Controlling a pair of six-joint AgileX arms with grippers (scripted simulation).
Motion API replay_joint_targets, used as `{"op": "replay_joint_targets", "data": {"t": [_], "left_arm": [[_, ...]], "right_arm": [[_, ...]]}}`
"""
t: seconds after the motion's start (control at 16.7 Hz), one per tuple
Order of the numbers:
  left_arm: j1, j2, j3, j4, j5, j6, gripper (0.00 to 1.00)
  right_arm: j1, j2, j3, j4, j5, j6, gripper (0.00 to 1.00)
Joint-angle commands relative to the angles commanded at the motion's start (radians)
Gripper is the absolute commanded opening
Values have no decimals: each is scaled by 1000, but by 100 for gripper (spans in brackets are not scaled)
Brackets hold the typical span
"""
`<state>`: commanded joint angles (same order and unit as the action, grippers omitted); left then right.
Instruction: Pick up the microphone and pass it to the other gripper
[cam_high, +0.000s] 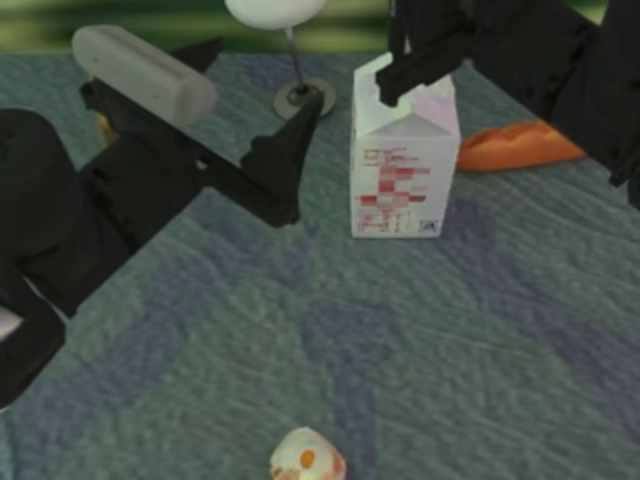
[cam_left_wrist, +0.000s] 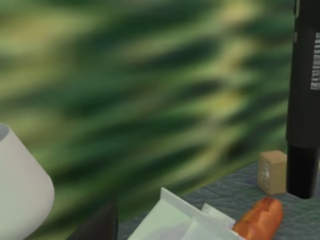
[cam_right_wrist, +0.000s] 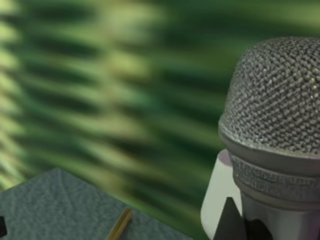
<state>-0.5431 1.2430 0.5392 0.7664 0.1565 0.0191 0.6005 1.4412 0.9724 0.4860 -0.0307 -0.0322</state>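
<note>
Microphone (cam_right_wrist: 272, 125): held aloft at twelve o'clock, above the milk carton (cam_high: 405, 165).
Right pincer (cam_high: 400, 80): pinching the microphone, over the carton's top.
Left pincer (cam_high: 295, 150): at ten o'clock; spread unclear.
Desk (cam_high: 450, 350): bread (cam_high: 520, 145) at two o'clock.

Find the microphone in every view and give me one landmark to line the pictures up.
Top view: microphone, dark handle over the milk carton top.
Left wrist view: upright black handle beyond the bread.
Right wrist view: grey mesh head close up.
Landmark: the milk carton, top and left wrist views.
</note>
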Motion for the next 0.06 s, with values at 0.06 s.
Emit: {"op": "replay_joint_targets", "data": {"t": [0.06], "left_arm": [[1, -3, -3, 0, 1, 0, 100]], "right_arm": [[-2, -1, -1, 0, -1, 0, 0]]}}
